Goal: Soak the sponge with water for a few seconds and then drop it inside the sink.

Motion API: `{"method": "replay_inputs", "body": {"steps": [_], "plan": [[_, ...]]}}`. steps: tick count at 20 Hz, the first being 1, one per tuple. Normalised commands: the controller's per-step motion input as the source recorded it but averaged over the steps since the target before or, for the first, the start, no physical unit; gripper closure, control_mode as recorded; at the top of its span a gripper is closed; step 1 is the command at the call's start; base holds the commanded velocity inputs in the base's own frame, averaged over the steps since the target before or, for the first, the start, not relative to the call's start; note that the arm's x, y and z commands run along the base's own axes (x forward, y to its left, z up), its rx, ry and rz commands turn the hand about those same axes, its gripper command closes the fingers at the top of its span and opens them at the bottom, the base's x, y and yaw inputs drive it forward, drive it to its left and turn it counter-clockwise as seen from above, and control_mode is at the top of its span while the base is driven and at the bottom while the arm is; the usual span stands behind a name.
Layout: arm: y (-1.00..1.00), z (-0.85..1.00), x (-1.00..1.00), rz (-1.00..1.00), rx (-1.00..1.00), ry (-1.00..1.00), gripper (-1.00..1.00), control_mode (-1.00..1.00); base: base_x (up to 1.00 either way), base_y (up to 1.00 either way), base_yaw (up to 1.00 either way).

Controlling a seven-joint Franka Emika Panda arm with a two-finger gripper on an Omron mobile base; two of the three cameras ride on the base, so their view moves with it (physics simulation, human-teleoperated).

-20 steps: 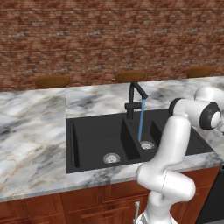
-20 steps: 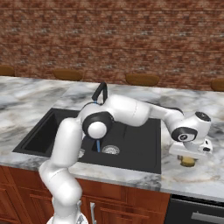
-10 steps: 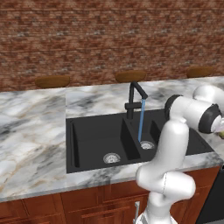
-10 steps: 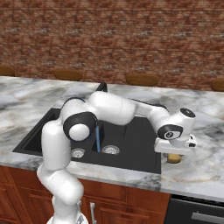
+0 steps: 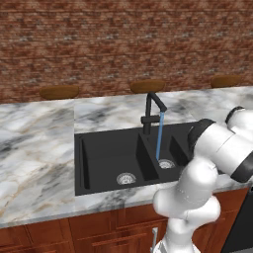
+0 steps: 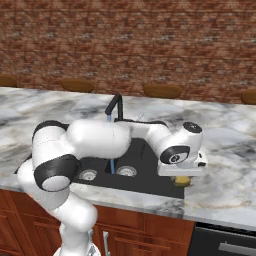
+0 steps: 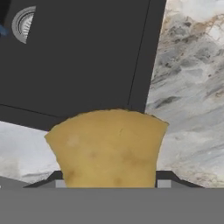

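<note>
In the hand view the yellow sponge [image 7: 108,148] fills the lower middle of the frame. Its bottom edge is cut off by the grey band of the gripper's body, and the two dark fingertips [image 7: 57,179] are set closely against its sides, so the gripper [image 7: 109,181] is narrowed onto the sponge. Behind it, the black sink [image 7: 87,57] takes the upper left, with part of a silver drain [image 7: 24,24] cropped at the frame's top left, and the marble counter [image 7: 188,87] runs down the right.

In the right base view the gripper [image 6: 181,176] sits right of centre, at the sink's right rim [image 6: 165,187]; just a sliver of sponge [image 6: 181,180] peeks beneath the hand. The water [image 6: 112,165] is mostly hidden by the arm. In the left base view the stream [image 5: 159,136] falls from the faucet [image 5: 150,111] into the narrower basin.
</note>
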Motion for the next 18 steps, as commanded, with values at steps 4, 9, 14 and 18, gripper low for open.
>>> {"method": "replay_inputs", "body": {"steps": [4,9,14,18], "plan": [[0.69,0.49,-0.49,0.01,-0.06,-0.04,1.0,-1.0,0.0,0.0,0.0],[0.73,0.49,-0.28,0.0,-0.07,-0.03,1.0,-1.0,0.0,0.0,0.0],[0.7,0.31,-0.25,0.0,-0.08,-0.01,1.0,-1.0,0.0,0.0,0.0],[0.36,0.29,-0.11,0.0,-0.05,-0.07,1.0,-1.0,0.0,0.0,0.0]]}}
